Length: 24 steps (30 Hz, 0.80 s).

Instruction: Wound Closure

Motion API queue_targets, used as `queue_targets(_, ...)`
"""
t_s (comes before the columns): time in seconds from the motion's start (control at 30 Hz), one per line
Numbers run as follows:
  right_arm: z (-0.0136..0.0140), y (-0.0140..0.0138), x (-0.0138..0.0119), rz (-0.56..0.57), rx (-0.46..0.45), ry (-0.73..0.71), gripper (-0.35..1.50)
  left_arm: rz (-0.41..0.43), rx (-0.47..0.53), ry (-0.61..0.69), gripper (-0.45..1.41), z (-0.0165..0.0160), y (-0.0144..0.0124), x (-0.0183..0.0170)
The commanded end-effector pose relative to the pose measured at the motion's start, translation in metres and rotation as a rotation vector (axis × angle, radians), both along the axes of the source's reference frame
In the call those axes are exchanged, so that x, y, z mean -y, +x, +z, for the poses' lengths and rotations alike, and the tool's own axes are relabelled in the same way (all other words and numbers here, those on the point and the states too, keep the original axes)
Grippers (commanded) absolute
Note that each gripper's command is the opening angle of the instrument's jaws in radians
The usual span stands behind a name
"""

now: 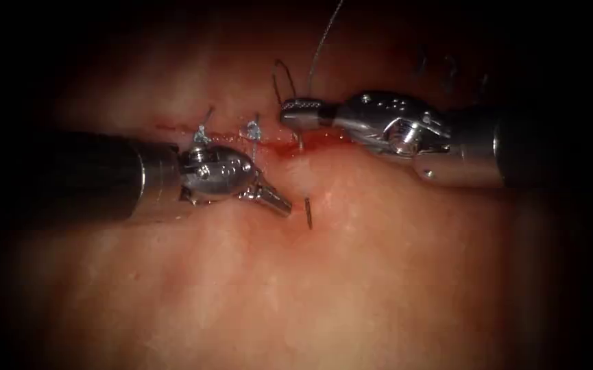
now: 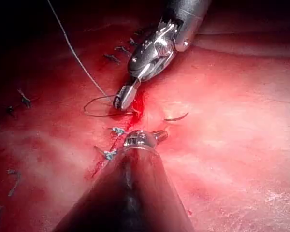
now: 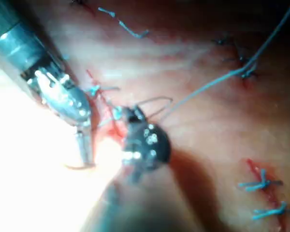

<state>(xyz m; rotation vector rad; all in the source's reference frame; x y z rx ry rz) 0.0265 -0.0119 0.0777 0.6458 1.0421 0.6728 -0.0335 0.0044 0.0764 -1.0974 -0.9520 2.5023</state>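
While the needle (image 1: 308,212) pokes out of the tissue (image 1: 378,274) just below the cut (image 1: 296,140), it could slip back in if nobody grabs it. Lying low from the left, the left tool (image 1: 279,201) points at it, fingers pressed together on nothing. From the right, the right tool (image 1: 295,109) reaches over the cut, fingers pinching the thread (image 1: 323,41).

Blue knotted stitches (image 1: 253,130) with cut ends (image 3: 261,186) sit along the closed wound.
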Motion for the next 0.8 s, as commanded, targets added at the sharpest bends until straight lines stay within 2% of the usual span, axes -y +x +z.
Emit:
queue_targets(0.03, 0.0001, 0.0007, 0.0002, -0.016, -0.002, 0.011, -0.35, 0.000, 0.002, -0.002, -0.28, 0.0006, -0.0005, -0.0004)
queue_targets(0.23, -0.0001, 0.0008, 0.0010, -0.053, -0.014, 0.052, -0.35, 0.001, 0.002, -0.001, -0.28, 0.0005, -0.0005, -0.0004)
queue_targets(0.33, -0.0002, 0.0008, 0.0014, -0.072, -0.016, 0.060, -0.35, 0.001, 0.004, 0.001, -0.23, 0.0003, -0.0004, -0.0005)
queue_targets(0.43, -0.0002, 0.0007, 0.0010, -0.045, -0.007, 0.048, -0.35, 0.002, 0.009, -0.002, -0.15, 0.0001, -0.0004, -0.0005)
queue_targets(0.47, -0.0002, 0.0006, 0.0008, -0.026, 0.004, 0.039, -0.25, 0.003, 0.014, -0.006, -0.11, 0.0000, -0.0004, -0.0004)
queue_targets(0.5, -0.0001, 0.0005, 0.0005, -0.017, 0.013, 0.008, 0.14, 0.005, 0.024, -0.014, -0.06, -0.0001, -0.0004, -0.0004)
queue_targets(0.53, 0.0000, 0.0001, 0.0001, 0.005, 0.033, -0.016, 0.62, 0.011, 0.043, -0.029, -0.03, -0.0003, -0.0004, -0.0004)
queue_targets(0.57, 0.0000, -0.0005, -0.0004, 0.019, 0.048, -0.047, 0.93, 0.013, 0.070, -0.043, 0.02, -0.0007, -0.0002, -0.0003)
queue_targets(0.6, -0.0001, -0.0016, -0.0012, 0.004, 0.042, -0.084, 1.04, 0.009, 0.092, -0.046, 0.04, -0.0012, 0.0000, -0.0003)
queue_targets(0.63, -0.0003, -0.0027, -0.0017, -0.001, 0.042, -0.117, 1.04, 0.021, 0.131, -0.092, 0.07, -0.0018, 0.0003, -0.0003)
queue_targets(0.8, -0.0015, -0.0046, -0.0024, 0.012, 0.045, -0.155, 1.18, 0.003, 0.215, -0.193, 0.11, -0.0030, 0.0009, -0.0003)
